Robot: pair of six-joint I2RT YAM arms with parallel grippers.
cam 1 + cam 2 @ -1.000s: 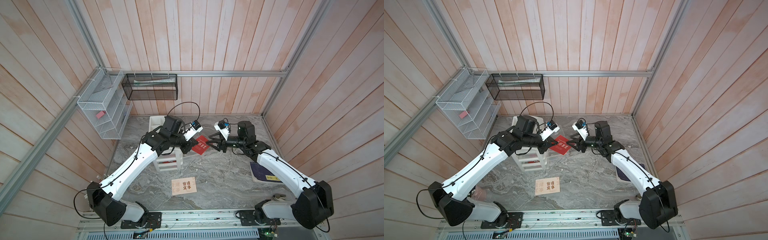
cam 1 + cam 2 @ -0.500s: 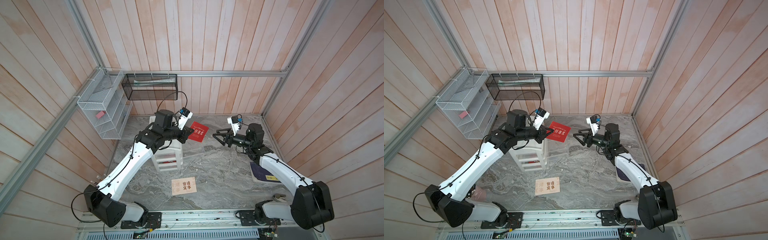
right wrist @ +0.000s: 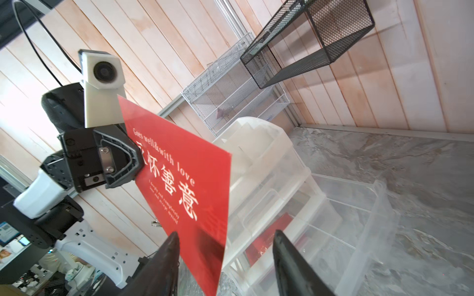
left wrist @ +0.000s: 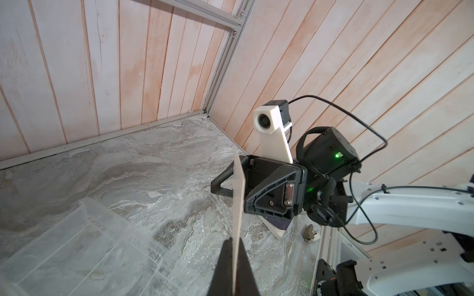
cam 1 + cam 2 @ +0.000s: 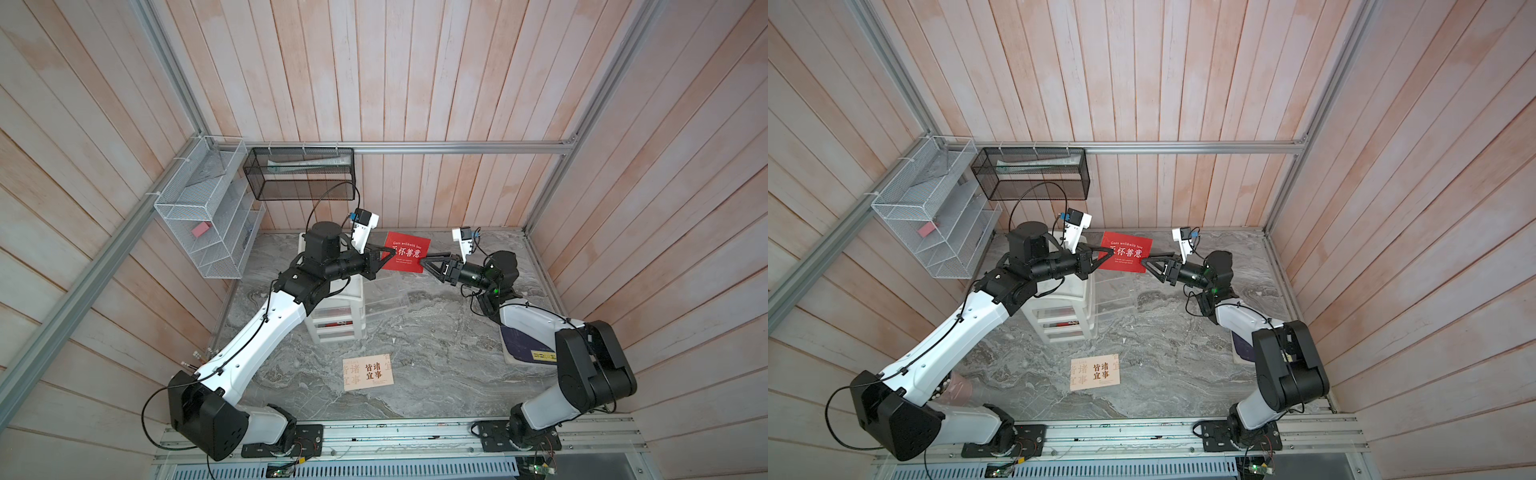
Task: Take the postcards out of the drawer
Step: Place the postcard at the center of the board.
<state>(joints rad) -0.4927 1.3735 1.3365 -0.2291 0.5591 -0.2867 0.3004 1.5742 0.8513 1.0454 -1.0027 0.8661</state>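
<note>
Red postcard (image 5: 406, 253), white characters, English line "Goes well & with love": off the table (image 5: 415, 332), in the air, face tilted upward. The left pincer (image 5: 388, 254) is clamped on one short edge. The opposite edge sits between the spread fingers of the right pincer (image 5: 424, 258); contact cannot be told.

Cream postcard (image 5: 368, 372), black and faded orange characters: flat on the table, in front of the drawer unit (image 5: 353, 291).

Second red postcard (image 3: 272, 238): inside the drawer unit, showing through translucent plastic.
</note>
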